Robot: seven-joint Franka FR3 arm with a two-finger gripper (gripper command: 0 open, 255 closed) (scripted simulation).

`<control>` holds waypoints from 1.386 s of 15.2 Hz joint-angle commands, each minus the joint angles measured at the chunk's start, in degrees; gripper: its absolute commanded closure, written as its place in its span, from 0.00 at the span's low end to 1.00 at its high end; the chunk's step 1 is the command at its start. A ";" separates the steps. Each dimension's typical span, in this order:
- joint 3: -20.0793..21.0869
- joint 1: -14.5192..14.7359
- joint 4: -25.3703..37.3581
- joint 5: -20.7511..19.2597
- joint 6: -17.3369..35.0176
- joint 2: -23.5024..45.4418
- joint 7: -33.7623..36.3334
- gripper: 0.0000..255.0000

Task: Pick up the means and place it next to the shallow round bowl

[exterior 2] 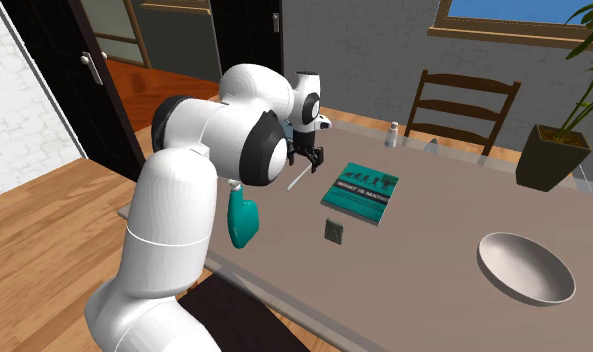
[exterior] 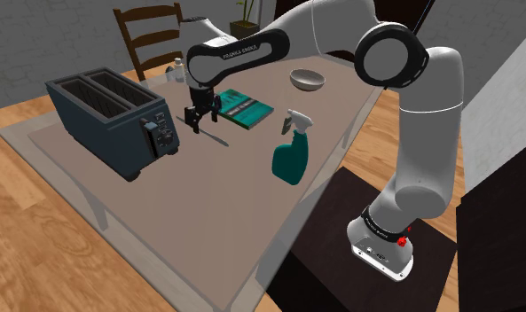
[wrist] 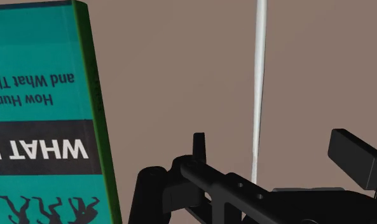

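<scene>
Brown table (exterior: pixel 208 204) runs from lower centre to upper right of the shoulder view, with wood floor around it. White arm (exterior: pixel 412 133) rises from the lower right and reaches up and left over the tabletop. Dark blue-grey toaster (exterior: pixel 110 120) at left of frame, two slots up, its control face turned toward the gripper. Wooden chair (exterior: pixel 150 35) behind the table's far edge, upper left. Teal book (exterior: pixel 245 106) lies flat at upper centre, just right of the gripper and between it and the bowl. Teal spray bottle (exterior: pixel 294 155) stands upright at centre, below the book and well apart from it. Shallow pale bowl (exterior: pixel 307 81) near the table's far right edge, upper right of the book, apart from it. Black gripper (exterior: pixel 203 124) hangs fingers-down between toaster and book; in the wrist view its fingers (wrist: pixel 352 149) stand wide apart, clasping nothing. Thin pale rod (wrist: pixel 259 83) lies flat on the table directly under the gripper — the line of it passes between the open fingers without touching either. Long axis runs upper left to lower right in the shoulder view, roughly parallel to the book's near edge; cannot tell one end from the other.
</scene>
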 commanded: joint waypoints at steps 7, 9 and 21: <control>-0.09 0.11 -0.93 -0.22 1.60 0.67 0.22 0.00; -0.09 0.11 -0.93 -0.22 1.60 0.67 0.22 0.00; 0.01 0.07 -0.25 -0.04 0.35 0.09 0.12 1.00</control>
